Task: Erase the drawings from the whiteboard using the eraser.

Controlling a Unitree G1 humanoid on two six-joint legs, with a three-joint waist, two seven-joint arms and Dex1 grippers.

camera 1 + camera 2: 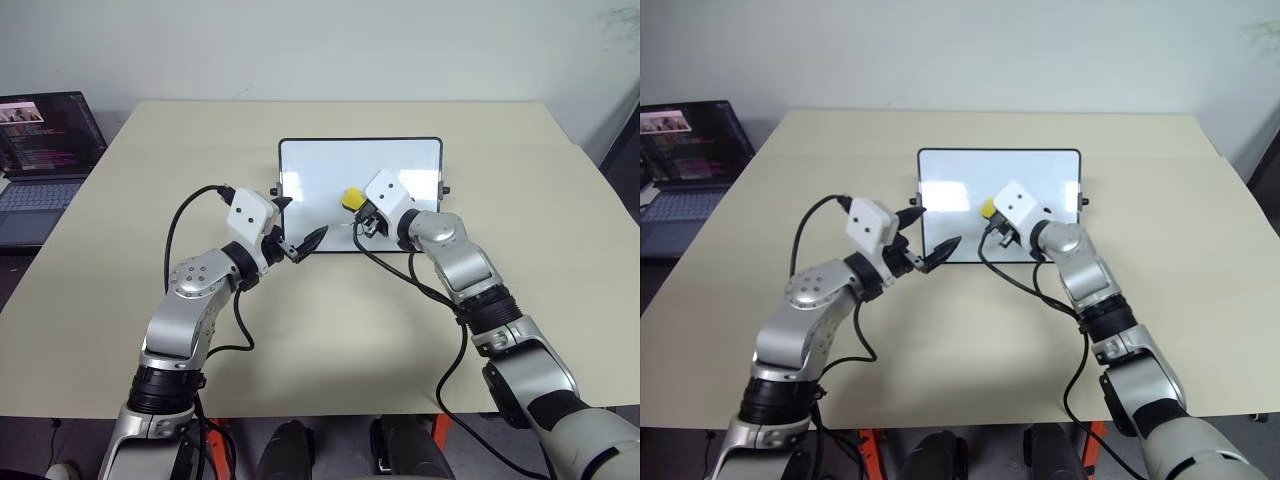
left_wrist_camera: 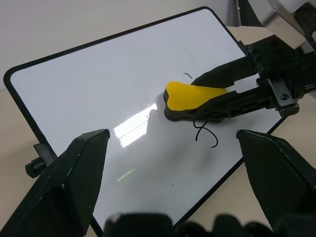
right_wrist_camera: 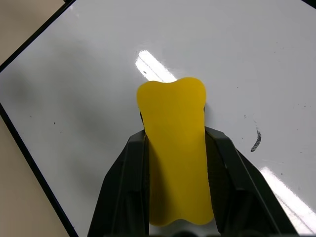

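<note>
Partly eraser-covered (image 2: 190, 96) drawings (image 2: 205, 133).

Eraser (image 2: 190, 96) on whiteboard (image 2: 98, 89), above drawings (image 2: 205, 134)

- The whiteboard (image 1: 330, 170) stands tilted at the table's 12 o'clock side.
- The yellow eraser (image 2: 192, 96) presses on it.
- A few thin black drawings (image 2: 205, 134) remain beside the eraser.

The eraser (image 3: 175, 148) hid the part of the whiteboard (image 3: 98, 74) right under the right gripper (image 3: 177, 148), so any drawings (image 2: 205, 133) there could not be seen. Its dark underside was hidden in the right wrist view. From the head, the marks beside that gripper were too small to read.
</note>
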